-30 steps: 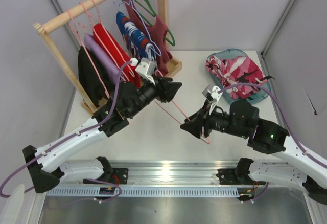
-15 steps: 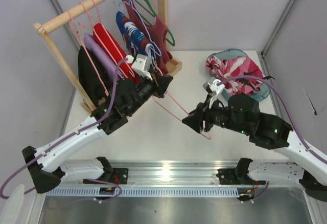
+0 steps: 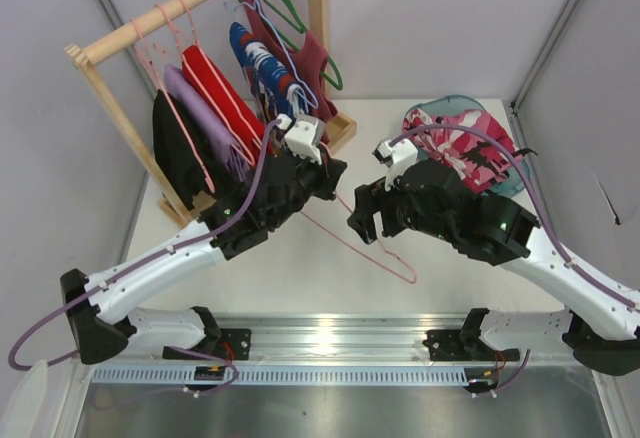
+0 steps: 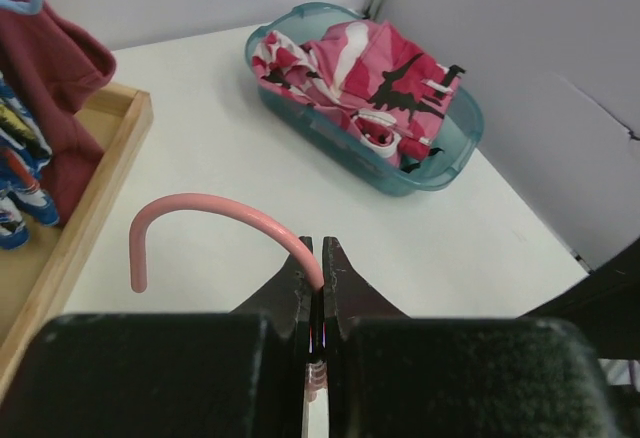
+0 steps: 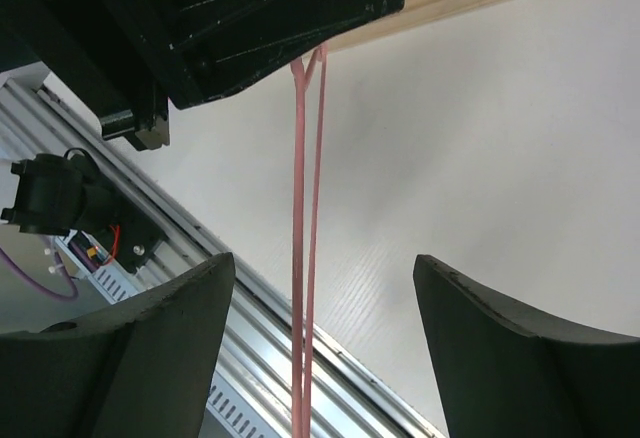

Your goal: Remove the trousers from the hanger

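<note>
The trousers (image 3: 458, 144) are off the hanger. They lie crumpled in a teal basket (image 3: 508, 186) at the back right of the table (image 3: 300, 268), and the pink, red, white and black cloth rises a little over the rim. The left wrist view shows them (image 4: 370, 73) filling most of the basket (image 4: 400, 173).

The hanger (image 3: 410, 278) is bare and well apart from the basket, between the two arms. The left gripper (image 3: 335, 173) holds it at the neck. In the left wrist view the two fingers of this gripper (image 4: 318, 258) are pressed together on the thin pink wire, and the hook (image 4: 200, 208) curves up and to the left above them. From there the frame runs toward the near edge of the table. It is not clear if its far corner touches the table.

The right gripper (image 3: 360, 220) is just beside the frame, facing the left gripper. In the right wrist view its fingers (image 5: 130, 358) stand wide apart, and the two wires of the hanger (image 5: 298, 158) pass between them without touching either one.

At the back left stands a wooden rack (image 3: 190, 3) with more hangers and garments, near the left gripper.
</note>
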`<state>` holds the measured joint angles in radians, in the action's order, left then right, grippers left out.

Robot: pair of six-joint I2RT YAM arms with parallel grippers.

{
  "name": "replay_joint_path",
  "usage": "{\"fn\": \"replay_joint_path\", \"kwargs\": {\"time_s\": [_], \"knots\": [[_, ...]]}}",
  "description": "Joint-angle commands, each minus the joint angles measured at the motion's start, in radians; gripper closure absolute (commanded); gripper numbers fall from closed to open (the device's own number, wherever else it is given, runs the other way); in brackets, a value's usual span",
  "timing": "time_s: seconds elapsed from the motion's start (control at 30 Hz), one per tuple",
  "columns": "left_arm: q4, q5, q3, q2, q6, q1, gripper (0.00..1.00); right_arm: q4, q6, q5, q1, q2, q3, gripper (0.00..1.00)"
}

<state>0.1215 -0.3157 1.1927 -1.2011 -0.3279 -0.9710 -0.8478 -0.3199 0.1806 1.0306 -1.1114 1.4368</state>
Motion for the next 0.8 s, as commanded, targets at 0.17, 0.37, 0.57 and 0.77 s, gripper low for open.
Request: {"fn": "replay_joint_path", "kwargs": {"time_s": [0.17, 0.37, 0.57, 0.77], "knots": [[0.036, -0.063, 0.122, -0.031, 0.003, -0.005, 1.00, 0.001, 0.054, 0.112, 0.092, -0.041, -0.007, 0.22], [0.047, -0.062, 0.140, -0.029, 0.003, -0.005, 1.00, 0.003, 0.053, 0.184, 0.134, -0.079, -0.042, 0.31], [0.049, -0.069, 0.128, -0.025, 0.003, -0.003, 1.00, 0.032, 0.042, 0.212, 0.134, -0.044, -0.050, 0.74], [0.061, -0.066, 0.139, -0.038, -0.016, -0.003, 1.00, 0.058, 0.035, 0.255, 0.134, -0.007, -0.064, 0.91]]}}
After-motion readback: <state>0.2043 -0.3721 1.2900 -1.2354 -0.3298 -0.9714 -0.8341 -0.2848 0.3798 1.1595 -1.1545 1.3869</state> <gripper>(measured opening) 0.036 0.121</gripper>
